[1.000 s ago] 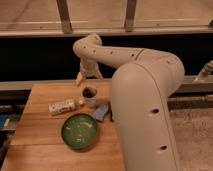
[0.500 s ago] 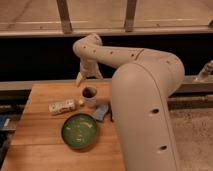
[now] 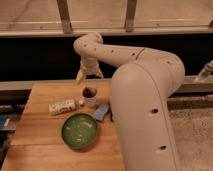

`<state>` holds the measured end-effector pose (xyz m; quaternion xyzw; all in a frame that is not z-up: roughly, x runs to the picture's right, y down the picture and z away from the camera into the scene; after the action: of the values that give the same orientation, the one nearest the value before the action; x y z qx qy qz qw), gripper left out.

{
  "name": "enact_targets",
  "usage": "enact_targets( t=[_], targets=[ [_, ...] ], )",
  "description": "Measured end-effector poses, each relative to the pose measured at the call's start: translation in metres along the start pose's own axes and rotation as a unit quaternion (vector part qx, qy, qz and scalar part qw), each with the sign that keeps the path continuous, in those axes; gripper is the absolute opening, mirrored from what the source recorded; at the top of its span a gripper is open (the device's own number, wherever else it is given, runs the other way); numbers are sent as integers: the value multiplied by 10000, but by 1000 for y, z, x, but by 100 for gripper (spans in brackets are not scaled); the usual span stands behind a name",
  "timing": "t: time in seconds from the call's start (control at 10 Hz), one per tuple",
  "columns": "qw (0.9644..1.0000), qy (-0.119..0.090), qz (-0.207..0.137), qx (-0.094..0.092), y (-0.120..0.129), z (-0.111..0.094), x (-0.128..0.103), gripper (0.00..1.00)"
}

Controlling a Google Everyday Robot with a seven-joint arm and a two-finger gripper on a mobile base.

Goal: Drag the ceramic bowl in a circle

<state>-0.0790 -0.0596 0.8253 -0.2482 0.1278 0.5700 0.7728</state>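
1. Against the earlier frames little is shifting: the gripper [image 3: 89,76] is just starting to move, still hanging above and just behind the small white cup [image 3: 90,96], and the ceramic bowl [image 3: 79,131] is still lying where it lay, in front of that cup.
2. The arm [image 3: 142,95] is keeping the same bend, its large pale body standing to the right of the cup and hiding the table's right part.
3. The ceramic bowl is showing as a round, shallow, glossy green dish with a darker rim and pale flecks inside. It is sitting upright on the wooden table [image 3: 42,145] and is the widest thing there.
4. The bowl is resting in front of the cup and slightly to its left, near it but not touching it.
5. The gripper is pointing downward over the table's far edge, behind the cup. Its two fingers [image 3: 80,77] are standing apart, so it is reading as wide and is gripping nothing.
6. The bowl is lying well apart from the gripper, with the cup sitting between the two; no part of the gripper is touching the bowl.
7. A pale packet [image 3: 62,106] is lying flat to the left of the cup, and a blue object [image 3: 101,112] is lying just in front of the cup to its right, close to the bowl's far right rim.
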Motion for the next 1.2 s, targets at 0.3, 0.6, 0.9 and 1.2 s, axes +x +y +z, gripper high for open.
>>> enact_targets(
  t=[0.3, 0.6, 0.9, 1.2],
  targets=[
    [9996, 25, 283, 3, -34, -7, -6, 80],
    [9985, 178, 517, -50, -39, -5, 29, 80],
    [9970, 338, 663, -188, -19, -3, 97, 80],
    [9946, 487, 851, -340, -11, 4, 154, 80]
  ],
)
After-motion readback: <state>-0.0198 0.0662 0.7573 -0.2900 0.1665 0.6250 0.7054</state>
